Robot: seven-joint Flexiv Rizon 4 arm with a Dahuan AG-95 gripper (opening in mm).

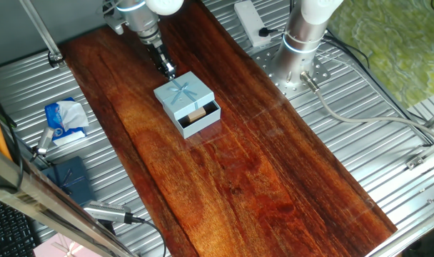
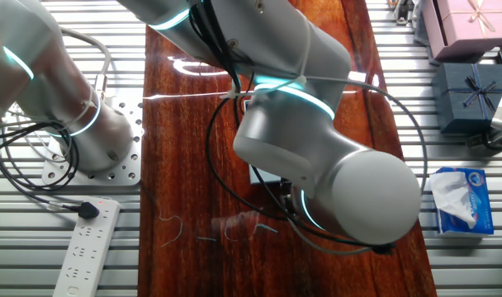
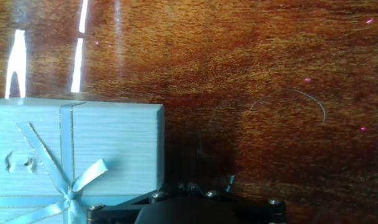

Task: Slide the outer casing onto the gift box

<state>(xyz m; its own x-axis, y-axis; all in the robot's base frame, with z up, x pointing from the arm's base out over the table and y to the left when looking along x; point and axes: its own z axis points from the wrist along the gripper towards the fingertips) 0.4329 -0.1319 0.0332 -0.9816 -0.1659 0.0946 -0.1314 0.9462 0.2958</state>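
Note:
The outer casing (image 1: 181,93), a light blue lid with a pale ribbon bow, sits askew on top of the gift box on the wooden board (image 1: 260,178). It partly covers the gift box (image 1: 203,119), whose open end with dark lining and a small tan piece (image 1: 197,114) sticks out toward the near right. My gripper (image 1: 168,70) stands at the casing's far edge, with its fingers together and nothing between them. In the hand view the casing (image 3: 83,149) fills the lower left, beside the gripper body (image 3: 189,208). In the other fixed view the arm hides both boxes.
A tissue pack (image 1: 63,120), a dark navy box (image 1: 71,178) and a pink box (image 1: 60,250) lie left of the board on the metal table. The arm's base (image 1: 303,43) stands at the back right. A power strip (image 2: 86,247) lies by the base.

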